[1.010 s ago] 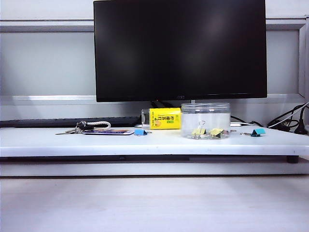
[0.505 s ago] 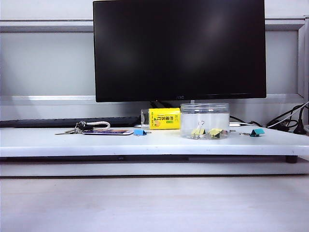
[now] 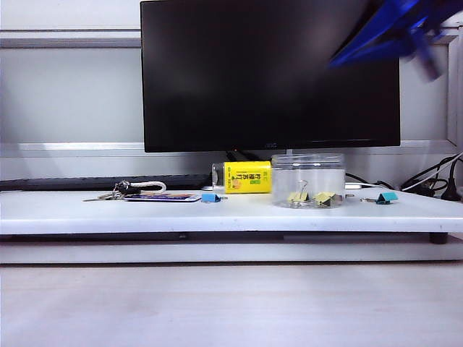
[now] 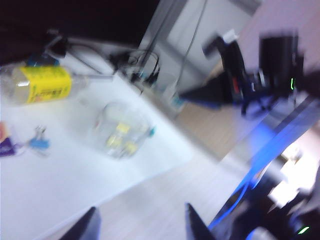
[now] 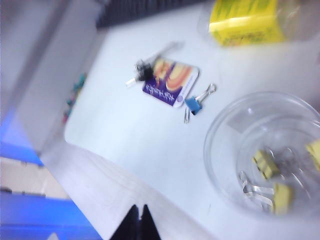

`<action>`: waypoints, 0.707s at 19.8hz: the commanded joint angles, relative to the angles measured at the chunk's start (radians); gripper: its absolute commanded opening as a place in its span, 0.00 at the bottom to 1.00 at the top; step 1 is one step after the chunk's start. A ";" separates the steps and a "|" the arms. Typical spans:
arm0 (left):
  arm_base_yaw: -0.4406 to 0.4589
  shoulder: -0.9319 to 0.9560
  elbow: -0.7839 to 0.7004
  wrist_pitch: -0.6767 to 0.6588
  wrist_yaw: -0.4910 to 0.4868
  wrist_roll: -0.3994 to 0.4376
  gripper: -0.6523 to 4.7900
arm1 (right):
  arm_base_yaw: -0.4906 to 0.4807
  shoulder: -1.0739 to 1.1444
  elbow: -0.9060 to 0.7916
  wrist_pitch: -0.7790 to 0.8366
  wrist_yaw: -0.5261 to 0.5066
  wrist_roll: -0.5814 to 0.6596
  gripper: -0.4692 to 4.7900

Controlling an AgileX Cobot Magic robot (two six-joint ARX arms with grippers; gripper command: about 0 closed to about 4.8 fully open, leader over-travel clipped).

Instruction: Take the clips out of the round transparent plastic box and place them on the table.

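The left gripper point(image 4: 142, 220) hangs with fingers spread apart above the table's point(image 3: 108, 213) front edge; the right gripper point(image 5: 139, 216) is pinched together, empty. Yellow clips point(image 5: 265, 164) lie inside the round transparent plastic box point(image 3: 308, 168) on the table.

Round transparent plastic box point(image 3: 307, 180): clear, smooth plastic with a ridged rim, faint sheen on the wall. Clips point(image 5: 274, 180) inside, ahead of the shut right gripper point(image 5: 138, 220): yellow bodies, matt; bright silver wire handles. Blue clip point(image 5: 193, 104): same build, wire handles shiny. Table point(image 3: 145, 213): white board, smooth, low gloss. Monitor point(image 3: 269, 72): black screen, glossy, with soft reflections. Bottle point(image 3: 242, 177): clear plastic, yellow printed label. Card point(image 5: 171, 82): glossy printed face. Left gripper point(image 4: 142, 226), fingers spread: dark, matt; view blurred.
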 commanded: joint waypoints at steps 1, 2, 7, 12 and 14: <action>-0.130 0.137 0.106 -0.122 -0.206 0.199 0.54 | 0.036 0.131 0.111 -0.072 0.013 -0.089 0.12; -0.170 0.177 0.126 -0.143 -0.277 0.233 0.54 | 0.049 0.159 0.138 -0.089 0.040 -0.110 0.12; -0.383 0.391 0.177 -0.146 -0.502 0.276 0.54 | 0.068 0.285 0.330 -0.298 0.165 -0.282 0.13; -0.449 0.575 0.290 -0.134 -0.529 0.278 0.54 | 0.079 0.369 0.457 -0.454 0.227 -0.389 0.27; -0.449 0.629 0.335 -0.129 -0.529 0.278 0.54 | 0.080 0.395 0.473 -0.481 0.226 -0.412 0.27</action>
